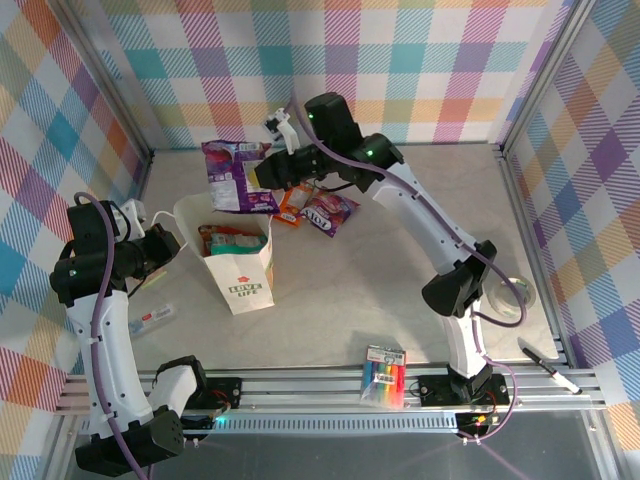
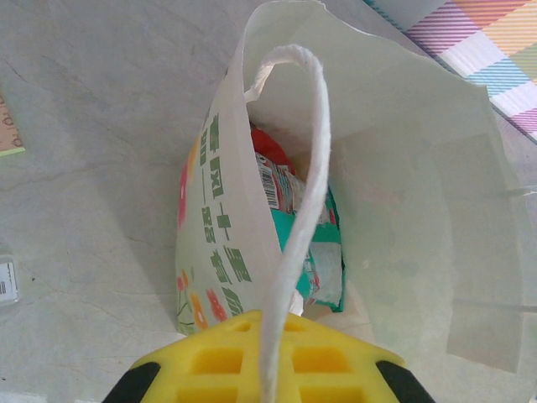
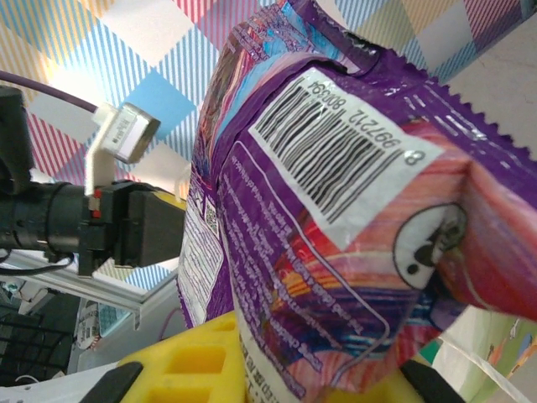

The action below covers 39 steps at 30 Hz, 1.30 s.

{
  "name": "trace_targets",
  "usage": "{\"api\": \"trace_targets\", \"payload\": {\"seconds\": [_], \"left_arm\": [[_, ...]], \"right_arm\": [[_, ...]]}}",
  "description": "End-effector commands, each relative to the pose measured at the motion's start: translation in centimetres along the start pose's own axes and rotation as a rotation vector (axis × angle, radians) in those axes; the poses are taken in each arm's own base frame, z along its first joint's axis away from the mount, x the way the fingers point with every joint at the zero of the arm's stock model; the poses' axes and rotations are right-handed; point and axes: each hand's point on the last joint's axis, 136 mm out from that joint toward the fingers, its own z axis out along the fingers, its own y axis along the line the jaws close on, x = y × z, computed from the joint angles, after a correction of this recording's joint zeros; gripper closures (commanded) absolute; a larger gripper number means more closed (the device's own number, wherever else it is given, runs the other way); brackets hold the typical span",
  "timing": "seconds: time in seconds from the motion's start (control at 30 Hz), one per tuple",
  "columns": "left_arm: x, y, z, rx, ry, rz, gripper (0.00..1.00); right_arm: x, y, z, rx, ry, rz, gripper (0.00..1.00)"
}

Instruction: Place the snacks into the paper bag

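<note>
Plaid walls ring your grey table (image 1: pixel 350 300): from above, your right gripper (image 1: pixel 268 176) holds the pink-purple packet (image 1: pixel 235 178) just beyond the paper bag (image 1: pixel 240 275). Left wrist: left gripper (image 2: pixel 268 357) pinched shut on the handle (image 2: pixel 306 168), bag mouth open. Right wrist: jaws clamp the packet's edge; expect light, crinkly, slippery foil.

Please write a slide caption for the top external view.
Right gripper holds pink-purple foil snack packet; left gripper holds white paper carrier bag by its handle.
</note>
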Motion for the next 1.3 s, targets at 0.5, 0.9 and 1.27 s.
{"api": "trace_targets", "payload": {"seconds": [0.5, 0.9, 1.27], "left_arm": [[-0.1, -0.4, -0.2, 0.028, -0.006, -0.028, 0.93], [-0.2, -0.1, -0.5, 0.005, -0.013, -0.02, 0.93], [-0.3, -0.2, -0.3, 0.013, -0.01, -0.022, 0.93]], "right_arm": [[1.1, 0.3, 2.2, -0.059, 0.051, -0.051, 0.84], [2.9, 0.2, 4.1, -0.065, 0.105, -0.027, 0.84], [4.0, 0.3, 5.4, -0.041, 0.139, -0.026, 0.84]]}}
